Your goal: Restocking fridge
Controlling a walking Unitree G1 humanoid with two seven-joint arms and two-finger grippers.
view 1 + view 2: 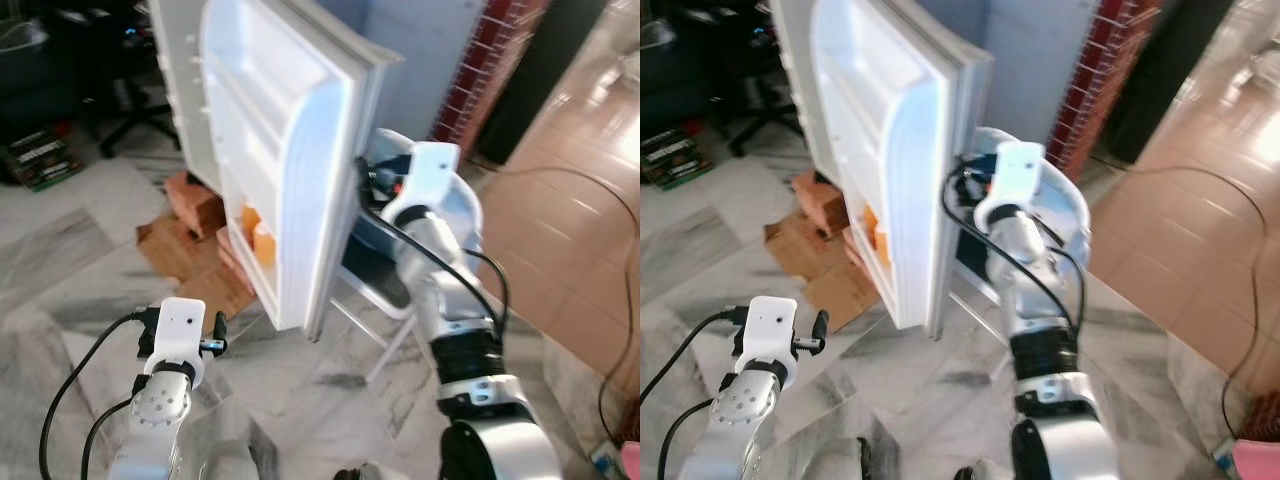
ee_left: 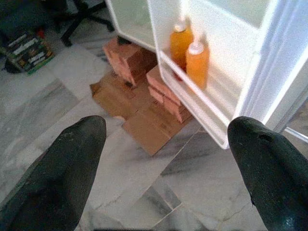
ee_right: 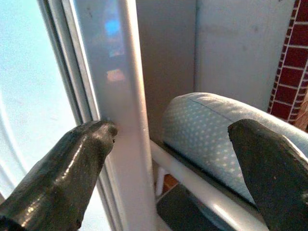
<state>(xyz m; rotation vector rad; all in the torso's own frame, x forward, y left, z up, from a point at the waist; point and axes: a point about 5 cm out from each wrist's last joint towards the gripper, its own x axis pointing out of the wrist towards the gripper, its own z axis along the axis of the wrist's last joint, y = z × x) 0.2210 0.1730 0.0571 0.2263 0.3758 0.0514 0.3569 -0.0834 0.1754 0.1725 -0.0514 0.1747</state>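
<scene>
The white fridge door point(image 1: 270, 150) stands open, its inner side facing me. Two orange bottles point(image 2: 190, 53) stand side by side on its lowest door shelf point(image 2: 192, 103). My right gripper point(image 3: 173, 132) is open and raised at the door's outer free edge point(image 3: 127, 120); one finger point(image 3: 72, 168) lies against that edge and the other is in front of a cushion. My left gripper point(image 2: 166, 130) is open and empty, held low over the marble floor, and looks toward the bottles. Its wrist point(image 1: 180, 335) is at the lower left.
A metal-framed chair with a light blue dotted cushion point(image 3: 216, 125) stands close behind the door on the right. Red bricks point(image 1: 195, 200) and flattened cardboard point(image 1: 190, 270) lie under the fridge. An office chair base point(image 1: 130, 120) and books point(image 1: 40, 155) are at the far left.
</scene>
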